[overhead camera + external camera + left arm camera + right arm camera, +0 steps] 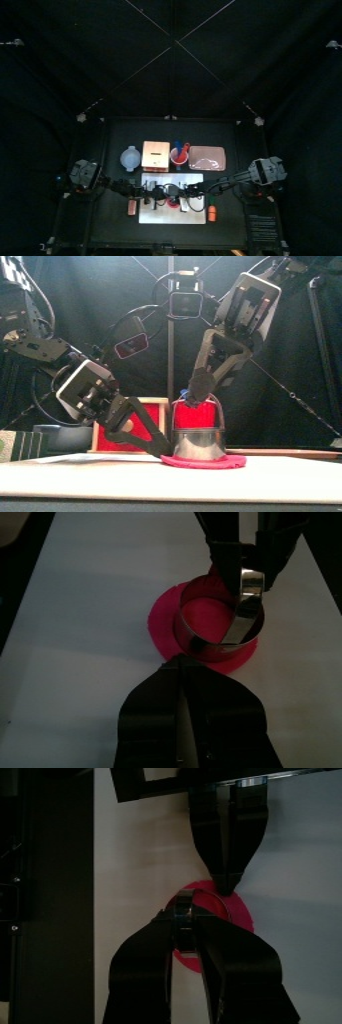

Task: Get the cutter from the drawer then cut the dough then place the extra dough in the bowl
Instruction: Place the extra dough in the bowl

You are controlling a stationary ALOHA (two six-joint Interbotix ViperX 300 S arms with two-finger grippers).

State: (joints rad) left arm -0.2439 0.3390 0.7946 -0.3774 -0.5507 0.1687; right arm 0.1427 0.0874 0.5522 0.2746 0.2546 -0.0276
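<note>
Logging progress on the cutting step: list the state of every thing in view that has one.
cutter: upright on the dough, gripped from above.
dough: flat on the white board, cutter standing on it.
right gripper: shut on the cutter.
left gripper: jaws together, tip at the dough's edge.
wooden box: drawer open or shut, cannot tell.
bowl: upright, contents too small to tell.

dim surroundings, brightly lit centre
</note>
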